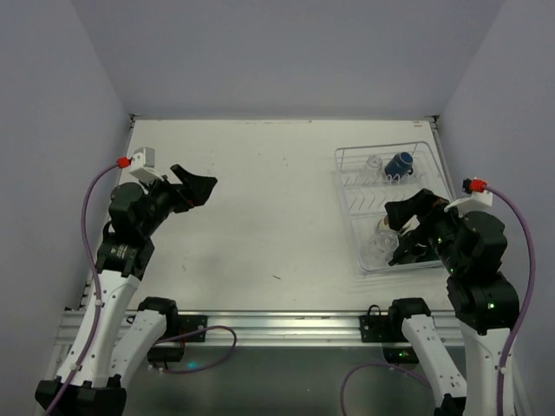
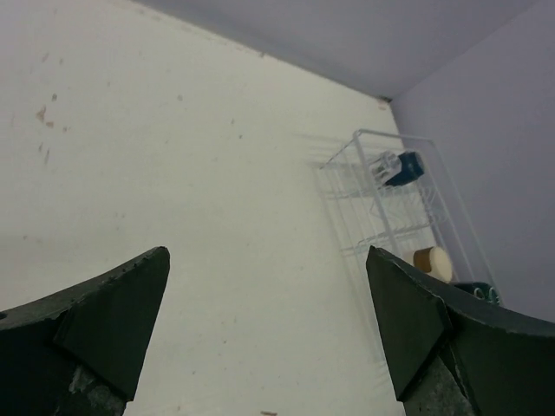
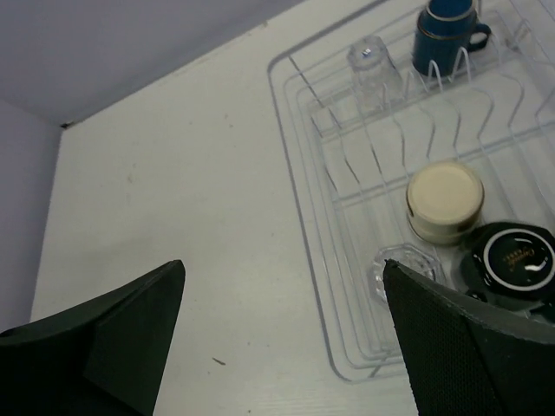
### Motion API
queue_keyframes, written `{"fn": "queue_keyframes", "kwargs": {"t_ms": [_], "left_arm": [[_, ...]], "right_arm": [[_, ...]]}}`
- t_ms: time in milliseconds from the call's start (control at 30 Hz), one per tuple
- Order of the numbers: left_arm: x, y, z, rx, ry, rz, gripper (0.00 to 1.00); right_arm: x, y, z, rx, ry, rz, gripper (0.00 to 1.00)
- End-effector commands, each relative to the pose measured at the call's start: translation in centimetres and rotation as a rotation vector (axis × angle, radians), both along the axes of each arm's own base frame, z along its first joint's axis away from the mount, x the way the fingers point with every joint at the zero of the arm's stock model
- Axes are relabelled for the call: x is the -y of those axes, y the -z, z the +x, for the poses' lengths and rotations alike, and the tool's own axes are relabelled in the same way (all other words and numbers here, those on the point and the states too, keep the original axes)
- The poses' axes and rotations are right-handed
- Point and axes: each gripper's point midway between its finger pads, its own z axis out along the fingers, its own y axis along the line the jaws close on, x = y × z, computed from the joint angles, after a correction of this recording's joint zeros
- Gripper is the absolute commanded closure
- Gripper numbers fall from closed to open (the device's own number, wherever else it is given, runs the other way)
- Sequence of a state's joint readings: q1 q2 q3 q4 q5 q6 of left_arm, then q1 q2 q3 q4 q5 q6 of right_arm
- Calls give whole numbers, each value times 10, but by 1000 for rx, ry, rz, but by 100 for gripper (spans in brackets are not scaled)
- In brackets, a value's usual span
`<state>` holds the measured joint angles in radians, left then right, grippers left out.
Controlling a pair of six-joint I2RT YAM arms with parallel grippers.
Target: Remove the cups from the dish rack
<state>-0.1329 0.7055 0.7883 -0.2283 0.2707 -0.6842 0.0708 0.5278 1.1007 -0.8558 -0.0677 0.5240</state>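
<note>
Hiding part of a clear tumbler [image 3: 404, 263] in the dish rack [image 3: 298, 217], the spread right gripper [image 3: 282, 282] is hovering above it, the spread left gripper [image 2: 269, 260] well apart.

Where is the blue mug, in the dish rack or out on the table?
In. The blue mug sits inside the dish rack, at its far end among the wires, as the top and right wrist views show.

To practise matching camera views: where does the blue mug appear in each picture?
Top external: blue mug right of centre, at the far end of the dish rack.
Left wrist: blue mug upper right, small.
Right wrist: blue mug at the top edge, right.
Shared landmark: the clear glass just left of it.
</note>
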Motion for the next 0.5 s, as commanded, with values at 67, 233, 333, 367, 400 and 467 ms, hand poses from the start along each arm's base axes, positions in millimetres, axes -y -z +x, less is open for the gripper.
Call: {"fn": "queue_keyframes", "kwargs": {"t_ms": [67, 233, 333, 367, 400, 467], "left_arm": [[-3, 34, -10, -152, 27, 92, 0], [-3, 35, -9, -173, 30, 106, 0], [2, 33, -11, -165, 55, 91, 0], [3, 36, -11, -167, 60, 85, 0], [5, 35, -12, -163, 70, 77, 0], [6, 37, -13, -163, 78, 72, 0]], "right_arm": [[26, 45, 8, -255, 143, -71, 1], [18, 76, 23, -416, 124, -46, 1], [21, 89, 33, -473, 129, -78, 1], [23, 91, 35, -483, 143, -88, 1], [26, 95, 39, -507, 149, -108, 1], [26, 99, 40, -538, 125, -132, 1]]}}
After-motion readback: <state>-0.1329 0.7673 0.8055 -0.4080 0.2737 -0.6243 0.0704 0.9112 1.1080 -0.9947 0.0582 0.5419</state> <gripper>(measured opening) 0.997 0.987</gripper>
